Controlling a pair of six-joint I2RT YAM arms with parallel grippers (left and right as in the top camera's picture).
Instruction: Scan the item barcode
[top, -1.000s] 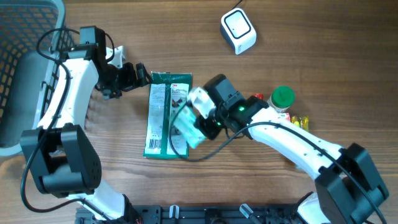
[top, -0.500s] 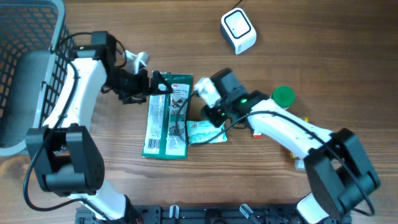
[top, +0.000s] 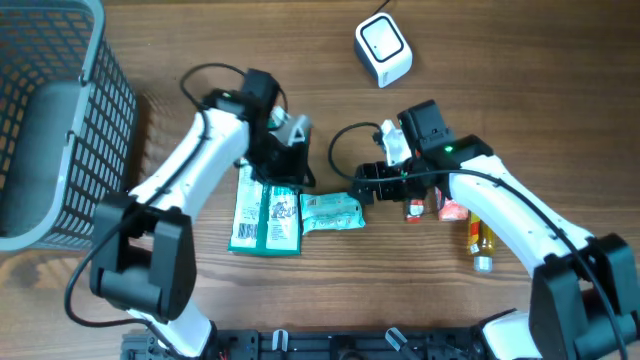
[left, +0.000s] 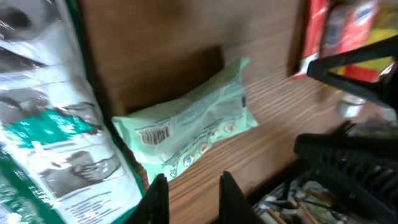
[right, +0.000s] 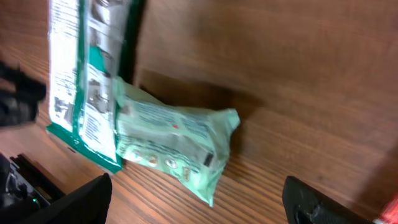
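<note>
Meanwhile, the right end effector (top: 362, 186) hangs with fingers wide apart beside a pale green pouch (top: 332, 212), which lies loose mid-worktop (top: 520, 90) against a larger green packet (top: 262, 215). The left end effector (left: 193, 196), fingers nearly together on nothing, hovers above that packet.

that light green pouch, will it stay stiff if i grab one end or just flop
Probably floppy: the pouch looks like soft film, puffy in the middle with crimped ends, so held by one end it would likely sag. It seems light for its size. The glossy wrap may slip, but lying flat it should not roll.
</note>
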